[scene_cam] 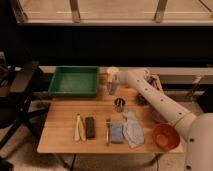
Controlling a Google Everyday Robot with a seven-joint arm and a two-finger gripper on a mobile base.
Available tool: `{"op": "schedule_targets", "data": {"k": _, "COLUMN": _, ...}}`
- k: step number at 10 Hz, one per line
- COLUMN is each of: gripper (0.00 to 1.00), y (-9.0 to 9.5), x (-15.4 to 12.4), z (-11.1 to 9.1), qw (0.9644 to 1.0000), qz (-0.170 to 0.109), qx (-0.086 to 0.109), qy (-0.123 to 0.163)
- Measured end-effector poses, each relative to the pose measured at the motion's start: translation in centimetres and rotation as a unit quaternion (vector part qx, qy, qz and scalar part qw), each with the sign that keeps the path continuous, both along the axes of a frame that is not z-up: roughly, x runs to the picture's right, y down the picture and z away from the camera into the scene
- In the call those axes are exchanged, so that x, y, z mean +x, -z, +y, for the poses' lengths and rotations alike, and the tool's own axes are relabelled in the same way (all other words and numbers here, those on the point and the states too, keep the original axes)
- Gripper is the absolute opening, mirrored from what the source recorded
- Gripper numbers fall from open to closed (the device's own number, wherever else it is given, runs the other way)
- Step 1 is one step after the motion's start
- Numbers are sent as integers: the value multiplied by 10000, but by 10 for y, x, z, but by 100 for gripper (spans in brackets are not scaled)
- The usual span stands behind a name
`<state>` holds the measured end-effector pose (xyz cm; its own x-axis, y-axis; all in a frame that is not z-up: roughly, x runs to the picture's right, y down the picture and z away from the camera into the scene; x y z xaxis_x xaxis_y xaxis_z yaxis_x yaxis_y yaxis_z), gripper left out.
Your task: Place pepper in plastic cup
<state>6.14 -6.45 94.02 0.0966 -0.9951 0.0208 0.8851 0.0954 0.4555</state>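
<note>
The single white arm [167, 109] fills the 4 o'clock corner of the view with its thick lower link; from there it runs toward 10 o'clock as one long, straight, pale stretch; a little above the middle of the view it bends at a rounded wrist joint [136, 78]; past that bend the last short link turns toward 9 o'clock and slightly down; the gripper [114, 84] sits at its end, at 9 o'clock of the wrist joint, just above mid-view.

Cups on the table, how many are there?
2. A whitish-pink cup at the back edge of the table; a small dark metal cup nearer the middle. The arm may hide more.
</note>
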Motion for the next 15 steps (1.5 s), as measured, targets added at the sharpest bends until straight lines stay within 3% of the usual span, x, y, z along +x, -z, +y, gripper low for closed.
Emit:
{"op": "schedule_targets", "data": {"k": 2, "gripper": 71, "y": -10, "x": -1, "z": 3, "qw": 9999, "qz": 46, "qx": -105, "qy": -6}}
{"op": "schedule_targets", "data": {"k": 7, "gripper": 71, "y": -17, "x": 12, "z": 7, "qw": 9995, "qz": 218, "qx": -215, "qy": -76}}
{"op": "schedule_targets", "data": {"k": 15, "gripper": 71, "y": 25, "x": 59, "z": -18, "qw": 9980, "qz": 549, "qx": 215, "qy": -238}}
